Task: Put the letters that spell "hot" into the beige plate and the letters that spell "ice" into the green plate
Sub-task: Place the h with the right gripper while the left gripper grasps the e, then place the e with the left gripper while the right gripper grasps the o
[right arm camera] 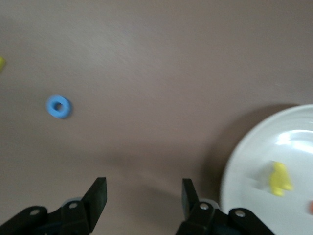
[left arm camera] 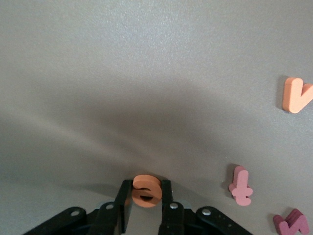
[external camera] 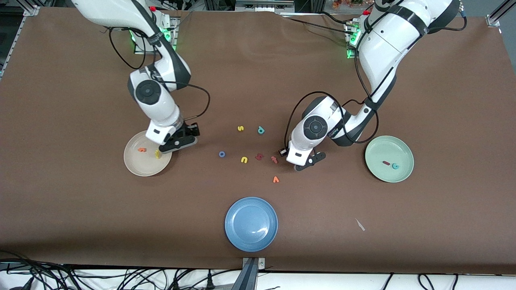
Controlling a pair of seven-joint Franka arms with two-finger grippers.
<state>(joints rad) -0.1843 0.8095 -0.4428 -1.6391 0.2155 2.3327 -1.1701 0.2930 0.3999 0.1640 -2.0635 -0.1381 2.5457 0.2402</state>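
Fingers [left arm camera: 126, 203] of the left gripper [left arm camera: 145, 203] are pinching the orange "e" [left arm camera: 146, 190] between them, low over the brown table [external camera: 443, 100], at a spot between the loose letters in the middle and the green plate [external camera: 403, 146]. That plate is sitting toward the left arm's end, with the dark red "i" [external camera: 385, 163] and the teal "c" [external camera: 396, 166] lying in it. Just beside the left gripper, a pink "f"-like letter [left arm camera: 241, 186] and an orange "v" [left arm camera: 297, 94] are lying on the table.

Over at the right arm's end, the right gripper [right arm camera: 142, 196] is hanging with its fingers spread and nothing between them, over the table just beside the beige plate [external camera: 133, 165]. In that plate the orange "t" [external camera: 141, 150] and the yellow "h" [external camera: 157, 154] are resting. The blue "o" [external camera: 221, 154] is lying on the table, apart from the beige plate, toward the middle. Near it are sitting a yellow "s" [external camera: 240, 128], a teal "p"-like letter [external camera: 261, 130] and a yellow "u" [external camera: 244, 160]. A blue plate [external camera: 251, 224] is sitting nearest the front camera
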